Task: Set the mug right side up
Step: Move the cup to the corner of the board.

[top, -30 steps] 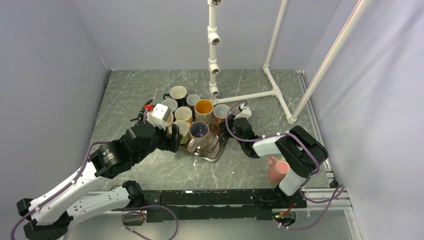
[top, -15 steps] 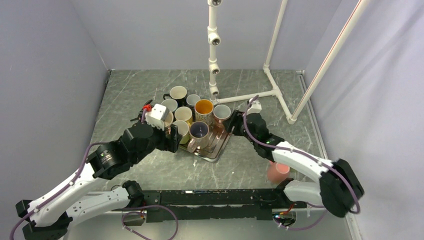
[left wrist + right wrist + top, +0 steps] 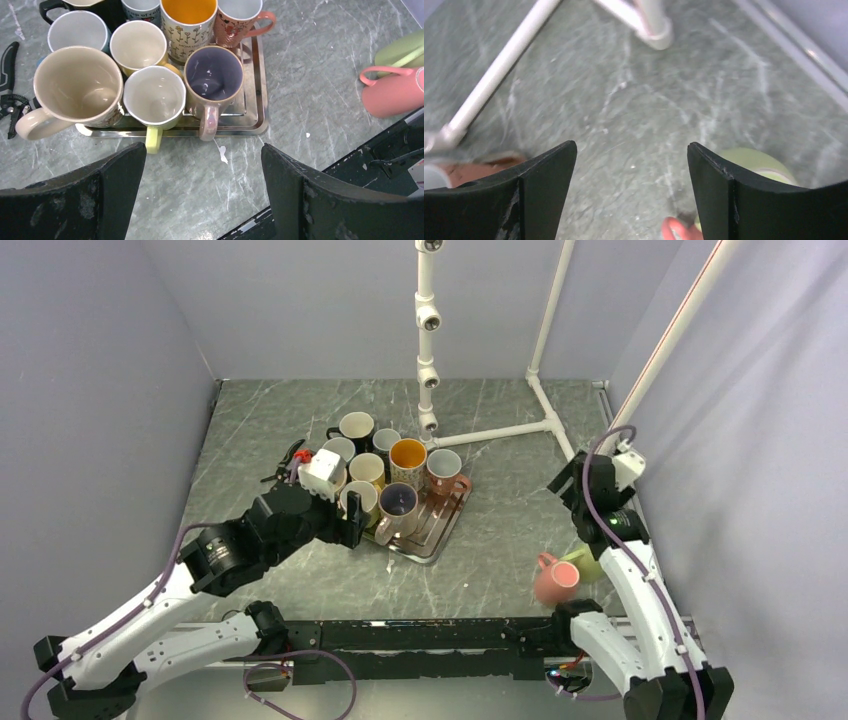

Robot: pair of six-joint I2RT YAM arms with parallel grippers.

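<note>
The grey marbled table (image 3: pixel 500 540) carries a metal tray (image 3: pixel 440 537) crowded with mugs, with dark pliers (image 3: pixel 285 462) just left of it. Near the right front edge sit a pink mug (image 3: pixel 553 582) and a green mug (image 3: pixel 590 562), touching; a white pipe frame (image 3: pixel 500 430) stands behind.

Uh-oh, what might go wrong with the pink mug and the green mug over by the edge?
1. The pink mug stands upside down right beside the green mug. The open right gripper reaching for one might bump the other and send it sliding toward the near edge of the table.
2. The tray is crowded with upright mugs, so squeezing another in might knock one over.
</note>
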